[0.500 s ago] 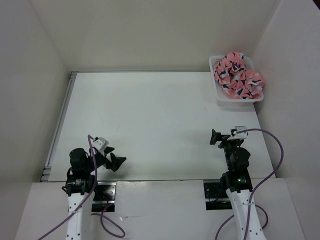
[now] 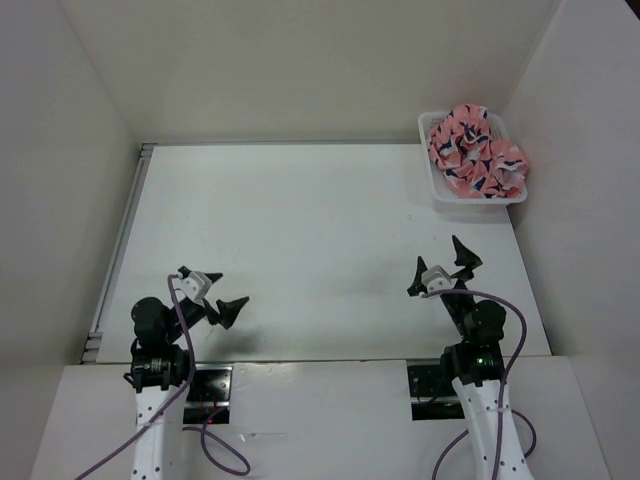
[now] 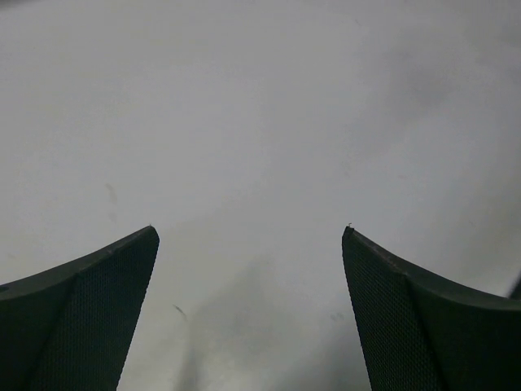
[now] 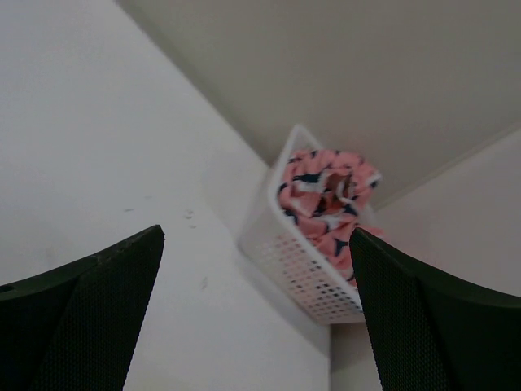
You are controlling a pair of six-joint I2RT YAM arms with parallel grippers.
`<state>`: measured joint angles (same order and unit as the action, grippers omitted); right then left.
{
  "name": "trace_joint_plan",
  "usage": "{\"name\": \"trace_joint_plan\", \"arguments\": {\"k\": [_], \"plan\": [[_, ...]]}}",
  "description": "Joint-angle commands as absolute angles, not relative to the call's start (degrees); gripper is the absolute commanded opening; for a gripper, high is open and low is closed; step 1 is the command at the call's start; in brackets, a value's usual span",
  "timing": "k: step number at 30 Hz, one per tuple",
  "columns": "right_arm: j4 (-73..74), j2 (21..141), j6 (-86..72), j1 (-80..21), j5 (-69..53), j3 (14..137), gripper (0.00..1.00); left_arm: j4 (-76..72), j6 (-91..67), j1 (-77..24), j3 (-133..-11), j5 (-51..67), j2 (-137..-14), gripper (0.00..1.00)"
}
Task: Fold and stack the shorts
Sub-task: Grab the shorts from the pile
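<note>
Shorts (image 2: 476, 150) heaped in basket (image 2: 475, 199) upper right, well above spread right end effector (image 2: 440, 264), left end effector (image 2: 226, 290) spread too

The shorts (image 2: 476, 150) lie in the basket (image 2: 470, 198) at the far right corner of the table (image 2: 300, 230). The left gripper (image 2: 228, 290) and right gripper (image 2: 436, 266) hang near the front edge, well apart.

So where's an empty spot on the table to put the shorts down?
The whole middle of the table, from the back wall down to the left gripper and right gripper, is bare. The only crowded spot is the far right corner, where the basket is piled with the shorts.
</note>
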<state>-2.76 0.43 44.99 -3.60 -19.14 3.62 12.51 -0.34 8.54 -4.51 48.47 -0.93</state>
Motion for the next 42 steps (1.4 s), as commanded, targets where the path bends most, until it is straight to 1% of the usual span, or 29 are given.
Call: {"name": "trace_joint_plan", "arguments": {"k": [1, 2, 3, 5, 6, 7, 8, 9, 10, 11, 12, 13, 14, 15, 17, 19, 20, 22, 23, 24, 26, 27, 30, 31, 32, 36, 40, 41, 42], "plan": [[-22.15, -0.35, 47.2, -3.78, -11.87, 6.56, 1.0, -11.58, 0.0, 8.53, -7.55, 40.54, -1.05, 1.0], [-14.23, 0.43, 47.2, -3.78, -13.69, 9.38, 1.0, -11.6, 0.0, 8.53, -9.12, 36.86, -1.92, 1.0], [-11.11, 1.31, 44.59, -3.78, -16.06, 12.01, 1.0, -7.6, 0.0, 8.53, -13.49, 35.87, -4.28, 1.0], [-8.18, 7.27, 41.93, -3.78, -17.31, 18.61, 1.0, -4.32, 0.0, 8.53, -18.26, 35.16, -8.85, 1.0], [-8.17, 10.51, 40.18, -3.78, -16.44, 20.63, 1.0, -3.52, 0.0, 8.53, -23.15, 34.63, -15.49, 1.0], [-8.17, 19.16, 38.95, -3.78, -15.13, 25.61, 1.0, -2.99, 0.0, 8.53, -26.07, 34.11, -19.47, 1.0], [-8.17, 24.38, 35.02, -4.3, -13.29, 28.97, 1.0, -1.16, 0.0, 8.53, -29.32, 32.45, -28.73, 1.0], [-6.61, 29.83, 32.2, -4.31, -10.92, 32.92, 1.0, 1.38, 0.0, 8.0, -33.18, 31.74, -33.87, 1.0], [-4.59, 41.8, 29.12, -4.31, -4.98, 42.27, 1.0, 4.36, 0.0, 8.0, -42.01, 31.12, -39.06, 1.0], [-2.13, 47.67, 26.31, -4.31, -1.7, 47.5, 1.0, 7.7, 0.0, 8.0, -46.45, 31.11, -44.07, 1.0], [3.89, 53.29, 23.32, -4.31, 1.64, 52.86, 1.0, 13.65, 0.0, 8.0, -50.58, 31.11, -53.0, 1.0], [6.91, 58.57, 17.64, -4.31, 8.28, 63.09, 1.0, 15.45, 0.0, 7.3, -54.19, 30.07, -56.65, 1.0], [9.21, 66.45, 15.58, -4.31, 10.35, 66.93, 1.0, 16.34, 0.0, 6.42, -59.8, 28.58, -59.91, 1.0], [11.58, 68.88, 14.51, -4.31, 11.07, 71.67, 1.0, 16.35, 0.0, 5.81, -61.94, 26.04, -65.07, 1.0], [12.74, 73.27, 12.84, -4.31, 11.07, 74.26, 1.0, 17.31, 0.0, 4.4, -65.03, 25.41, -70.37, 1.0], [16.07, 76.88, 8.64, -4.31, 11.68, 79.08, 1.0, 17.31, 0.0, 0.98, -68.02, 21.29, -73.29, 1.0], [17.56, 81.34, 7.05, -3.44, 11.69, 81.19, 1.0, 16.79, 0.0, -0.16, -69.16, 20.23, -76.43, 1.0], [20.21, 86.02, 2.84, -0.81, 11.17, 87.69, 1.0, 17.84, 0.0, -1.58, -73.45, 19.51, -79.96, 1.0], [20.21, 90.74, 1.86, 0.17, 10.47, 89.63, 1.0, 18.45, 0.0, -2.45, -74.69, 19.51, -83.63, 1.0], [20.21, 93.05, 1.15, 0.96, 10.46, 93.04, 0.98, 18.46, 0.0, -3.16, -75.93, 18.21, -85.32, 1.0], [19.69, 97.62, -1.48, 3.33, 10.46, 97.7, 0.88, 18.98, 0.0, -3.16, -79.6, 18.45, -90.67, 1.0], [19.69, 102.0, -2.28, 4.12, 9.07, 99.21, 0.79, 19.51, 0.0, -3.69, -80.67, 18.46, -92.36, 1.0], [20.21, 110.0, -4.91, 6.67, 5.54, 104.3, 0.72, 20.74, 0.0, -5.0, -83.75, 18.46, -97.29, 1.0], [20.21, 111.78, -5.7, 7.55, 5.02, 105.28, 0.67, 21.53, 0.0, -5.53, -84.28, 17.94, -98.69, 1.0], [19.61, 113.54, -6.23, 8.08, 4.23, 107.38, 0.65, 22.14, 0.0, -5.54, -84.29, 17.93, -99.22, 1.0], [19.6, 122.41, -6.77, 9.4, 3.6, 112.58, 0.68, 22.15, 0.0, -6.77, -84.81, 14.51, -101.68, 1.0], [20.12, 132.24, -6.24, 10.02, 2.46, 118.38, 0.74, 23.91, 0.0, -8.34, -87.28, 13.36, -105.11, 1.0], [20.13, 133.67, -6.24, 10.02, 1.76, 120.74, 0.8, 24.52, 0.0, -8.96, -87.8, 13.36, -105.12, 1.0], [20.65, 134.99, -6.94, 10.02, 1.76, 121.81, 0.82, 24.52, 0.0, -8.96, -87.8, 11.97, -105.81, 1.0]]}}
